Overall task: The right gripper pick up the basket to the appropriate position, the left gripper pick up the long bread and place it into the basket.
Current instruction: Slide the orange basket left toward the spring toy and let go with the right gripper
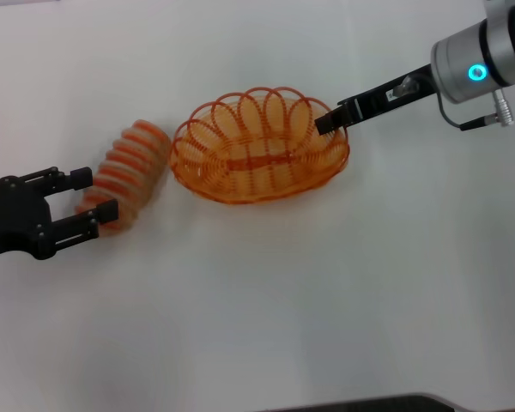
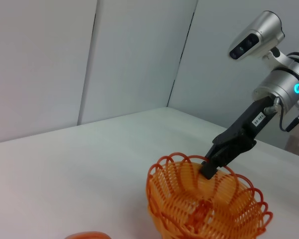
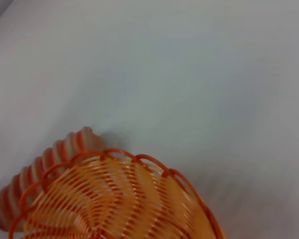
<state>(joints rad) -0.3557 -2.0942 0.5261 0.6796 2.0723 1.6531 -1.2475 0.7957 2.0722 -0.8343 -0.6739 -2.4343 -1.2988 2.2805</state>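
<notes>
The orange wire basket (image 1: 257,148) rests on the white table in the middle of the head view. My right gripper (image 1: 330,119) is shut on its right rim; the left wrist view shows the basket (image 2: 204,209) and the right gripper (image 2: 210,168) pinching a rim loop. The long bread (image 1: 130,170), tan with orange stripes, lies just left of the basket. My left gripper (image 1: 100,196) is open, with its fingers above the bread's near end. The right wrist view shows the basket (image 3: 114,199) with the bread (image 3: 35,174) behind it.
The white table (image 1: 266,309) stretches around the basket and bread. A grey wall (image 2: 89,59) rises behind the table in the left wrist view. A dark edge (image 1: 395,403) shows at the table's front.
</notes>
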